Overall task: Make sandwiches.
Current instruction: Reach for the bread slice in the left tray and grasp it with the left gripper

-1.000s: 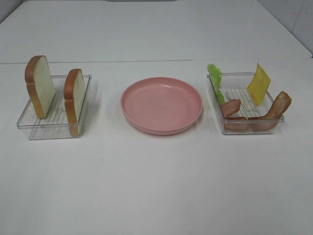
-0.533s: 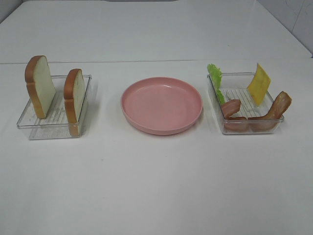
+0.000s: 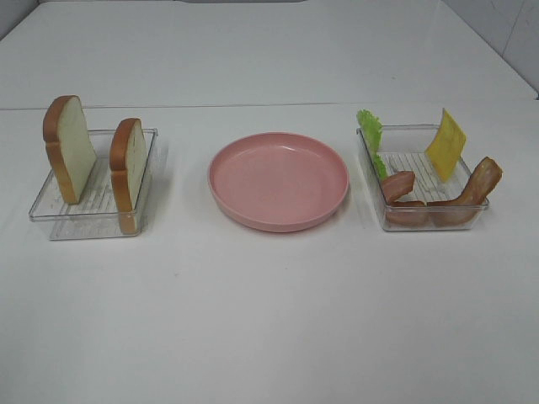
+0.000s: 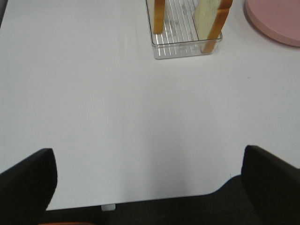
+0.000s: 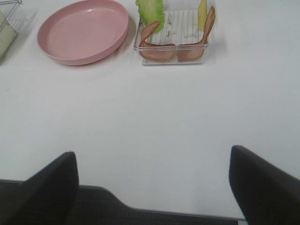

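- Counter point(image 3: 269, 320): white and flat; the items stand in a row across it, well back from the near edge.
- Left gripper point(image 4: 147, 157) and right gripper point(image 5: 152, 154): both sit over the near edge, fingers spread wide, nothing between them.
- Plate point(image 3: 278, 225): pink, round, midway between the left and right edges; no layer on it yet.
- Left tray point(image 3: 88, 225) and right tray point(image 3: 413, 160): clear, one toward each side edge.
- Outer bread slice point(image 3: 69, 147) and inner bread slice point(image 3: 128, 164): in the left tray, standing on edge, long axis vertical, domed crust up. Probably light and squashy; pinch across the thickness at the top.
- Bacon strips point(image 3: 480, 181): in the right tray, curled, ends rising over its walls; likely floppy.
- Cheese square point(image 3: 446, 145): tilted, one corner up, by the tray's far-right corner; thin, take its raised edge.
- Lettuce leaf point(image 3: 370, 135): upright at the tray's far-left corner; limp.
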